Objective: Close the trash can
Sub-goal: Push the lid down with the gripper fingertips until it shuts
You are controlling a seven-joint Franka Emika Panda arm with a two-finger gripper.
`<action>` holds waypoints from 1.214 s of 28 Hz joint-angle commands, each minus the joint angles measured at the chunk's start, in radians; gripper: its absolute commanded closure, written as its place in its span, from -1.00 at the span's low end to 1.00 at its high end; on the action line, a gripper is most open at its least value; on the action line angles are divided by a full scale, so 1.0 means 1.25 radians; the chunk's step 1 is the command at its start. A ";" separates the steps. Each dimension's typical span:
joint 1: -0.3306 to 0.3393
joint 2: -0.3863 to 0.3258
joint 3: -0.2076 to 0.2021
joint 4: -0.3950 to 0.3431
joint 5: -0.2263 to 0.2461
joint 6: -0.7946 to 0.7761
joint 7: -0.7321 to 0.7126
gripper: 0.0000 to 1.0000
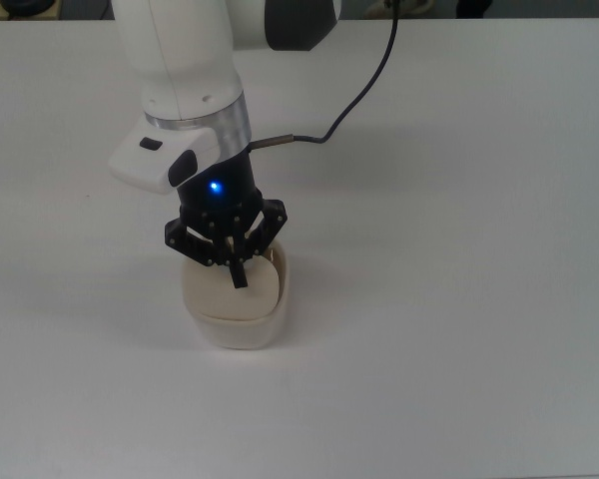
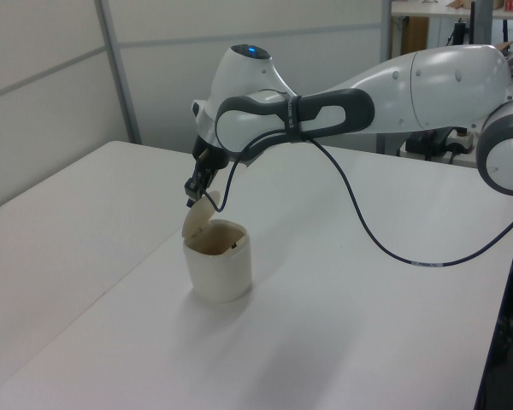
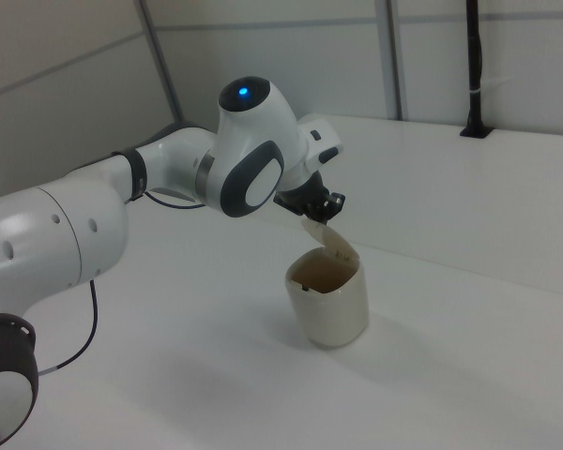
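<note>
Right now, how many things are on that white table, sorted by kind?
Trash can with its lid part open: 1
Robot hand over it: 1
Black pole: 1
Total on the table: 2

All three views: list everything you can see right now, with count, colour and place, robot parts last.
table: one, white, under everything.
trash can: one, cream-white, on the table near its middle; inside visible.
lid: one, cream-white, part-way down, tilted over the opening.
dark box: one, on a surface behind the table, left view's right.
cable: one, black, running from the wrist.
arm: one, white and grey.
gripper: one, black, at the lid.
</note>
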 commanded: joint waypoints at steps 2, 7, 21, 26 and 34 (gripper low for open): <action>0.000 -0.028 -0.013 -0.033 -0.025 -0.039 -0.001 1.00; 0.000 -0.027 -0.020 -0.061 -0.093 -0.088 -0.010 1.00; 0.010 -0.016 -0.013 -0.092 -0.117 -0.115 -0.065 1.00; 0.024 -0.012 -0.012 -0.093 -0.116 -0.114 -0.071 1.00; 0.021 -0.013 -0.012 -0.079 -0.102 -0.113 -0.073 1.00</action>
